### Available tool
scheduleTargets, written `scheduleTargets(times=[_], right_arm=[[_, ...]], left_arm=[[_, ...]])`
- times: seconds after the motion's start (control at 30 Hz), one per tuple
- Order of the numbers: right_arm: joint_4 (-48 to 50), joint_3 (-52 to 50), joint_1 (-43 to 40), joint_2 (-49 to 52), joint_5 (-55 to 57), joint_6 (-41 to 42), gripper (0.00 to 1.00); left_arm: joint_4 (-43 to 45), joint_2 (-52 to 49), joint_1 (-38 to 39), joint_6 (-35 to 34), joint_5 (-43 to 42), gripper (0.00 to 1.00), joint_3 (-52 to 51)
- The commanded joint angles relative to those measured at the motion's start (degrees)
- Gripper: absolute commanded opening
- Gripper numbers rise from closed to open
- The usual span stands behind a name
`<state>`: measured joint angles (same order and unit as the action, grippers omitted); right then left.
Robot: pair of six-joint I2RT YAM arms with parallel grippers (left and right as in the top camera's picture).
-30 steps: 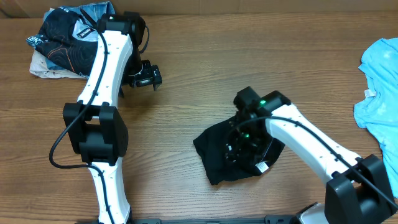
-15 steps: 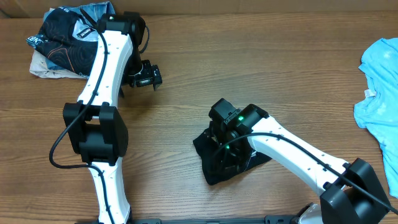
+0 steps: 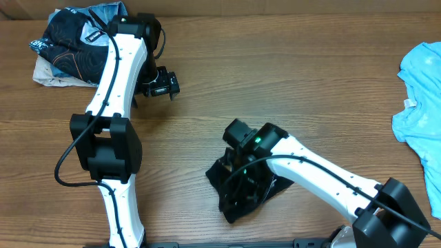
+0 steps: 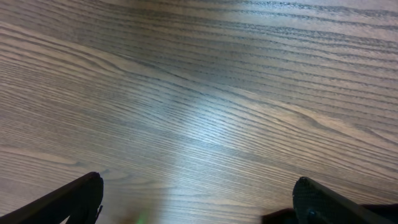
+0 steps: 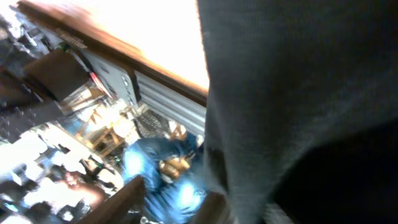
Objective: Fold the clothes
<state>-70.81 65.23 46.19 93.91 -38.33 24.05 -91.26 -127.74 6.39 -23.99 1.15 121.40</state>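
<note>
The black shirt (image 3: 226, 201) lies bunched on the table in front of centre; its white label is hidden. My right gripper (image 3: 242, 180) is raised at the shirt and about half open. In the right wrist view the dark fabric (image 5: 298, 93) fills the right side, hanging close against the fingers (image 5: 171, 205). My left gripper (image 3: 160, 84) hovers over bare wood at the back left, open and empty; its fingertips (image 4: 199, 199) are wide apart. The light blue T-shirt (image 3: 420, 103) lies at the right edge.
A pile of dark and pale patterned clothes (image 3: 69, 45) sits at the back left corner, beside the left arm. The table's front edge and the room beyond it (image 5: 93, 93) show in the right wrist view.
My right gripper has moved left and towards the front with the black shirt. The shirt has bunched up and shifted left, and its white label has gone from sight. The left arm has not moved.
</note>
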Motion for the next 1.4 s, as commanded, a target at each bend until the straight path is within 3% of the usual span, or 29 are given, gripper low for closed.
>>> scheduleTargets(times=[0.0, 0.17, 0.3, 0.47, 0.57, 0.7, 0.77, 0.8, 0.97, 1.37], right_arm=[[-3.0, 0.1, 1.9, -0.6, 0.9, 1.8, 0.62], [-3.3, 1.2, 0.9, -0.7, 12.6, 12.1, 0.49], [-3.4, 5.4, -2.6, -2.1, 18.9, 14.3, 0.52], [-6.2, 11.7, -7.2, -3.0, 23.7, 13.9, 0.63], [-9.2, 12.9, -10.0, -3.0, 26.4, 14.0, 0.62], [-12.9, 12.7, -13.2, -3.0, 30.2, 15.7, 0.38], [-15.2, 12.5, -14.8, -3.0, 32.5, 18.5, 0.09], [-16.0, 12.2, -15.1, -3.0, 33.1, 19.6, 0.04], [-15.7, 8.2, -15.0, -3.0, 32.7, 21.1, 0.04], [2.1, -6.9, -13.6, -2.8, 22.0, 20.5, 0.04]], left_arm=[[0.1, 1.9, 0.4, -0.2, 0.3, 1.00, -0.2], [0.1, 1.9, 0.4, -0.2, 0.3, 1.00, -0.2], [-0.2, 1.9, 0.4, -0.2, 0.4, 1.00, -0.2], [-0.2, 1.9, 0.4, -0.2, 0.4, 1.00, -0.2], [-0.1, 1.9, 0.4, -0.2, 0.6, 1.00, -0.2], [0.0, 1.9, 0.4, -0.2, 0.8, 1.00, -0.2], [0.0, 1.9, 0.4, -0.2, 0.8, 1.00, -0.2], [0.0, 1.9, 0.4, -0.2, 0.8, 1.00, -0.2], [0.2, 1.9, 0.3, -0.2, 0.8, 1.00, -0.2], [0.3, 1.9, 0.3, -0.2, 0.8, 1.00, -0.2]])
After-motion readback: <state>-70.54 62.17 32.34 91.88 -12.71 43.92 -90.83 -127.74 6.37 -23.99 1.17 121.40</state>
